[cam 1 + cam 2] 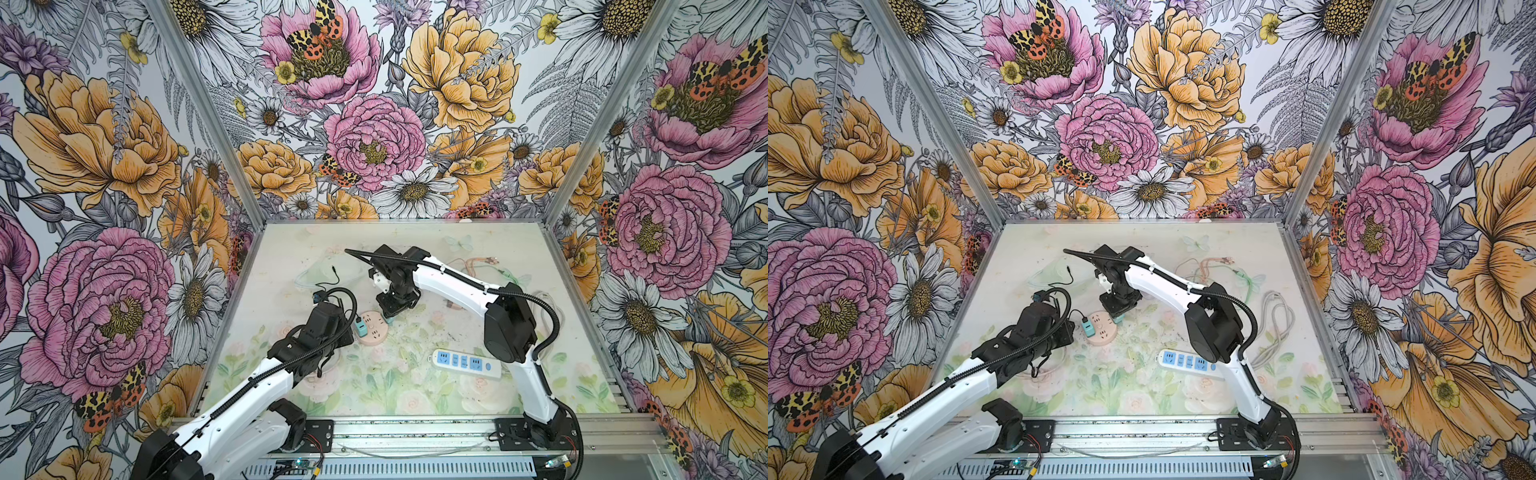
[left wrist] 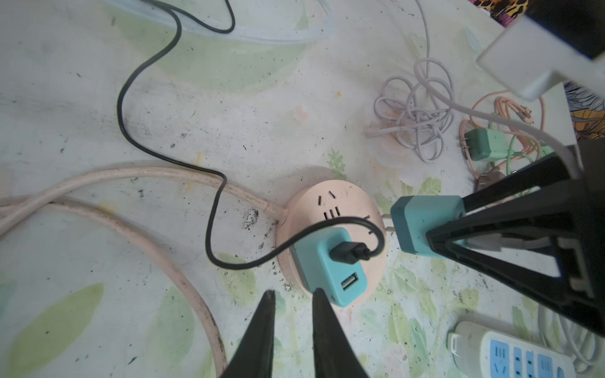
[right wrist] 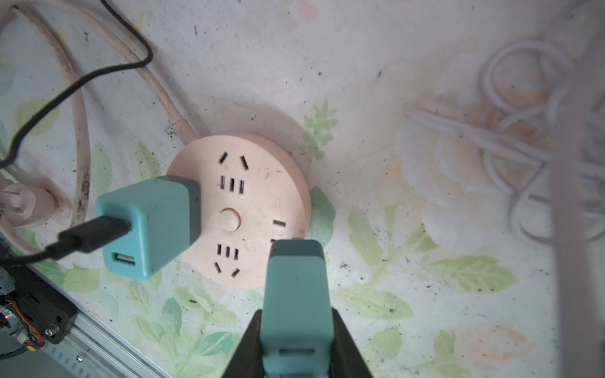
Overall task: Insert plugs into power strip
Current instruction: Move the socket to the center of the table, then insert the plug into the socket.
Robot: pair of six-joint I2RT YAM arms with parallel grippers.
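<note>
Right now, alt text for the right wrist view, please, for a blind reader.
The right gripper holds a teal plug at the edge of a round pink power strip, where a second teal plug already sits.

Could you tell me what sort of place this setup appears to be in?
Probably a robot test booth, not a home: aluminium-framed walls papered with flowers enclose a table, and the left arm and right arm are bolted to a rail at its front edge.

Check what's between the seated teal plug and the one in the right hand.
Right wrist view: only the pink round strip face, button and empty slots, between seated plug and held plug. Left wrist view: its black cable loops into that gap.
</note>
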